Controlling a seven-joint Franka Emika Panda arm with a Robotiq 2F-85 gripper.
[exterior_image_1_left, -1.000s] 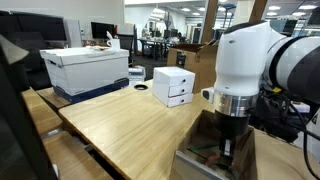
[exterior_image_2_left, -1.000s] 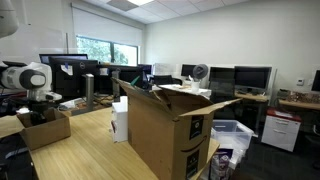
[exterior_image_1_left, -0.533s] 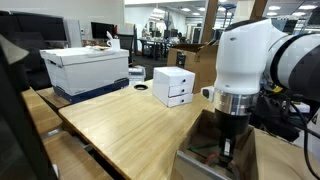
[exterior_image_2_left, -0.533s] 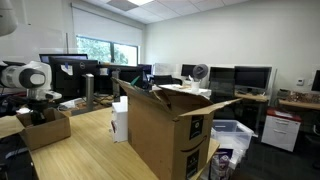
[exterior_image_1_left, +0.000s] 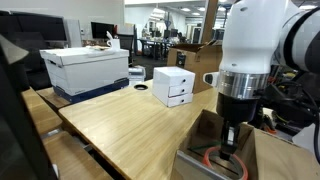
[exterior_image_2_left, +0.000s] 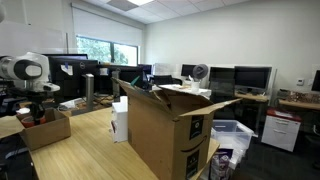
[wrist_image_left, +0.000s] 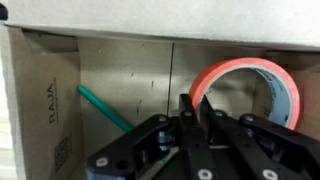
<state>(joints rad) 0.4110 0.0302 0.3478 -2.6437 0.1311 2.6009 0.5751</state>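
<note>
Chunky glossy white arm (exterior_image_1_left: 255, 40) with fat rounded joint housings, then a silvery collar (exterior_image_1_left: 240, 88) at the wrist and dark cabling (exterior_image_1_left: 285, 100) hanging beside it. The hand (wrist_image_left: 192, 100) is all matte black linkage bars with silvery pivot bolts (wrist_image_left: 100, 161) dotted along them.

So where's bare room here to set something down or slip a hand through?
Widest free patch: bare tabletop between the white drawer unit and the open cardboard box. Inside that box, the floor around the green stick is bare. Crowded: its other side, where the pincer grips the orange tape roll.
</note>
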